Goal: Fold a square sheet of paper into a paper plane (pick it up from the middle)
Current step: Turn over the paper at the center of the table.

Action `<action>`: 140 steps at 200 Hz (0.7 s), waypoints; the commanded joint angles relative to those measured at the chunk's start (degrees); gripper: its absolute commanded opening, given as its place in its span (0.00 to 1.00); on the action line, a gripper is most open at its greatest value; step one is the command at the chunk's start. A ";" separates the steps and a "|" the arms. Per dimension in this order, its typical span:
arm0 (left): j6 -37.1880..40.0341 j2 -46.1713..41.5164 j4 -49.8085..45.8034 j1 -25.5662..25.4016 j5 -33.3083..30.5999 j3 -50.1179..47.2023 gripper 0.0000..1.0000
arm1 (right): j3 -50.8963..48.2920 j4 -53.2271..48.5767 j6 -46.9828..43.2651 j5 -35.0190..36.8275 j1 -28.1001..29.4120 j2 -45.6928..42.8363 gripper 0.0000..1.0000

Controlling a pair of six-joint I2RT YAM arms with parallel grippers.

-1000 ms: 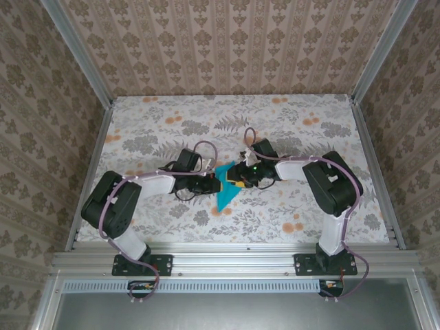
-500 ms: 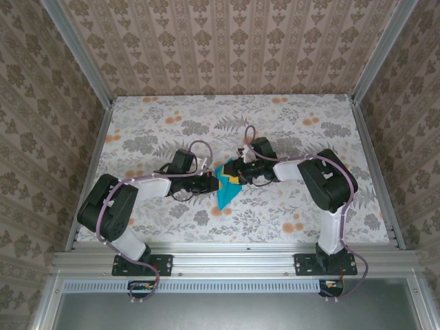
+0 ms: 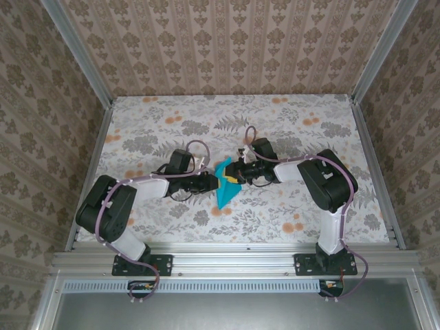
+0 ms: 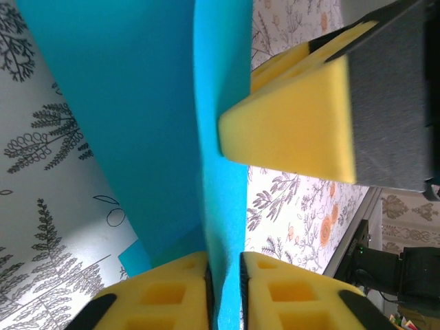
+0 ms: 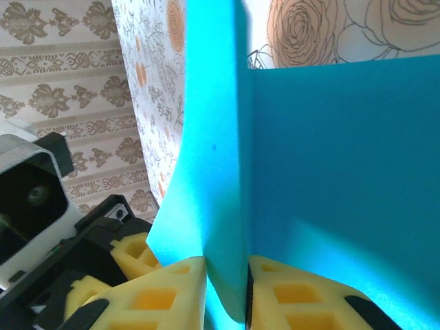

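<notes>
**Top view.** The left gripper (image 3: pixel 208 183) lay low over the floral-patterned tabletop (image 3: pixel 295 130), slightly toward 6 o'clock from the table centre, with its fingers pointing toward 3 o'clock. Its jaws were slightly open around the 9 o'clock side of the teal-blue paper sheet (image 3: pixel 224 192). The sheet sat between the two grippers, partly folded, with one pointed corner reaching toward 6 o'clock on the tabletop. The right gripper (image 3: pixel 235 177) met the sheet from the 3 o'clock side, fingers pointing toward 9 o'clock, just beside the left gripper.

**Left wrist view.** The left gripper (image 4: pixel 224 268) showed two yellow foam fingers (image 4: pixel 165 295) at 6 o'clock, slightly open around a standing ridge of the sheet (image 4: pixel 130 103). The ridge ran from 6 o'clock to 12 o'clock. A flat panel of the sheet spread toward 10 o'clock over the tabletop (image 4: pixel 41 227). One yellow finger of the right gripper entered from 3 o'clock, its tip at the ridge; contact could not be confirmed.

**Right wrist view.** The right gripper (image 5: pixel 227 275) held its two yellow foam fingers (image 5: pixel 295 299) at 6 o'clock, closing around the same upright ridge. The sheet (image 5: pixel 330 172) spread as a flat panel toward 3 o'clock. The left gripper's yellow fingers appeared at 8 o'clock, just beside the ridge
</notes>
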 commanded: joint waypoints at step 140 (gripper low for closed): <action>-8.16 -15.69 -8.21 0.63 -6.43 -4.45 0.67 | 2.22 -3.26 -0.84 -1.64 0.11 -5.31 0.06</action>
